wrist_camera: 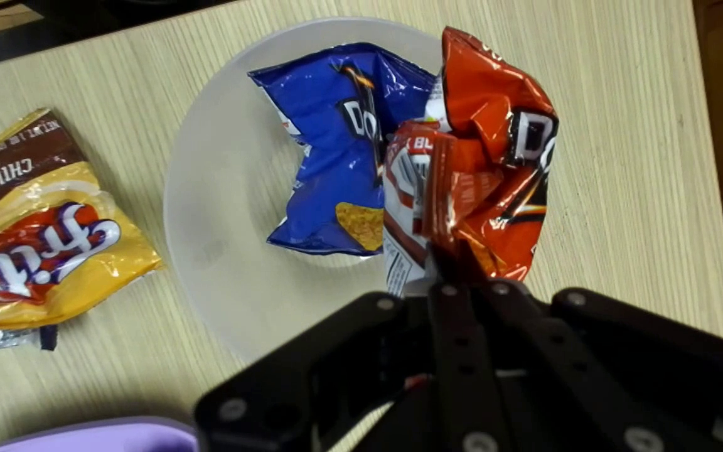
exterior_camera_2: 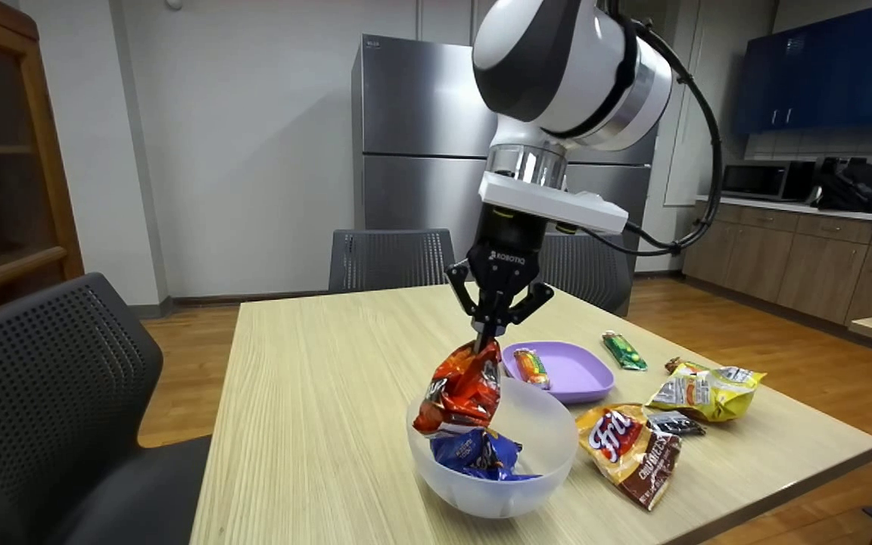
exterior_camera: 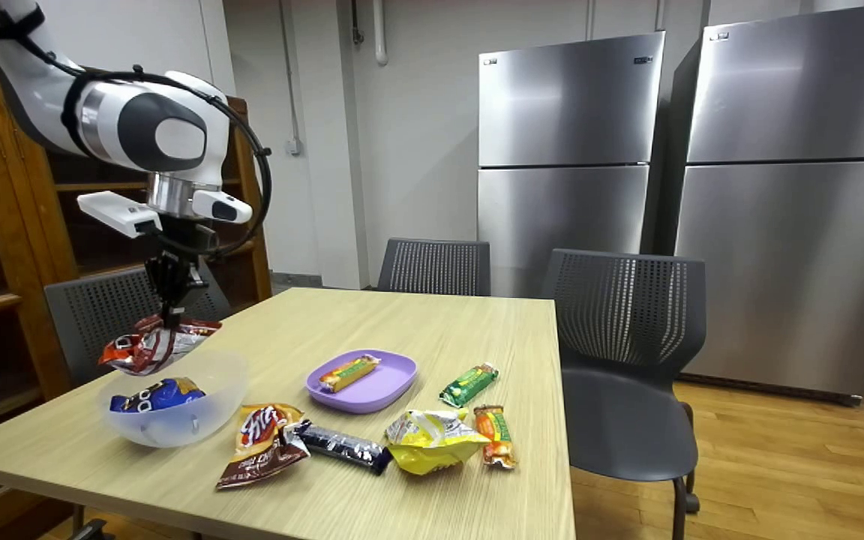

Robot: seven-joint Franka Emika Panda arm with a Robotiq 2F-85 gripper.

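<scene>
Gripper (exterior_camera_2: 486, 337) clamped firmly on a red chip bag (exterior_camera_2: 457, 393), pinching it from above, and look where it hangs: over the frosted bowl (exterior_camera_2: 496, 499), toward the left of it in both exterior views, tilted, and reaching out past the rim in the wrist view! Down inside the bowl sits a blue chip bag (wrist_camera: 330, 157), partly covered by the red one; whether those two touch, hard to call.

Over to the bowl's right, just beside it, lies a Fritos bag (exterior_camera: 259, 442) on the table (exterior_camera: 274, 337). In an exterior view a dark wrapped bar (exterior_camera: 346, 446) stretches right from it, then comes a crumpled yellow bag (exterior_camera: 436, 444), then an orange-wrapped bar (exterior_camera: 497, 435) at its right side. Farther back, it's the purple plate (exterior_camera: 394, 379) with a yellow-orange bar (exterior_camera: 349, 373) lying in it, and right of that a green bar (exterior_camera: 469, 385). A dark chair (exterior_camera: 434, 266) stands at the table's far edge, and two steel refrigerators (exterior_camera: 563, 112) tower behind!
</scene>
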